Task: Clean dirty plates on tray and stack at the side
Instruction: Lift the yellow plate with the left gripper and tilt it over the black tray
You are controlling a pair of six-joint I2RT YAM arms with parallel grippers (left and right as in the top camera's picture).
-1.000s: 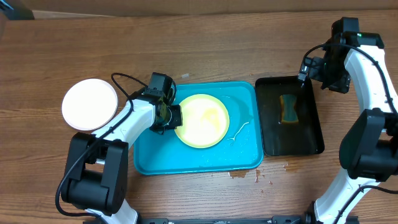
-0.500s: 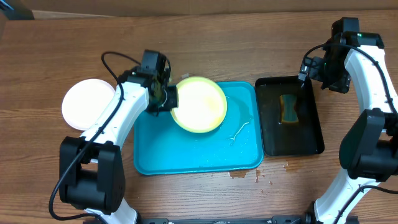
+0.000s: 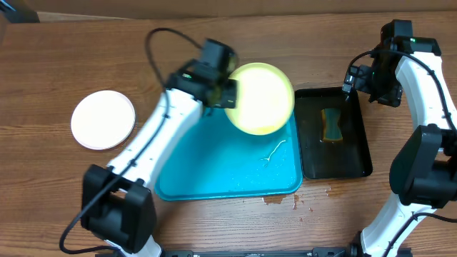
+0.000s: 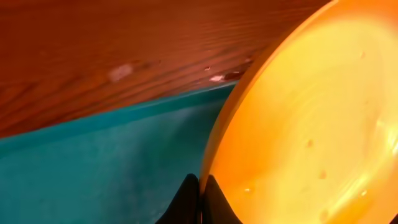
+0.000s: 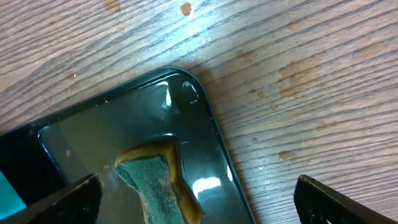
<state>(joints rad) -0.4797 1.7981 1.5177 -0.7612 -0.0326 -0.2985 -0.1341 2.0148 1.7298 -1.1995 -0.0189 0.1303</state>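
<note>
Left end effector [image 3: 226,98]: pinching the yellow plate [image 3: 263,98] by its rim, fingers pressed together on it
Yellow plate: hanging tilted over the far right corner of the turquoise tray [image 3: 214,171]
White plate [image 3: 103,119]: lying on the desk [image 3: 214,50] left of the tray
Right end effector [image 3: 353,80]: hovering spread wide over the black tray [image 3: 355,153], which is holding a sponge [image 3: 330,125]

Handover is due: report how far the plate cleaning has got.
Done: one white plate sits on the table left of the tray. In hand: the left gripper holds the wet yellow plate above the tray's far right corner. Left, probably: stacking it on the white plate. No other plate shows.
</note>
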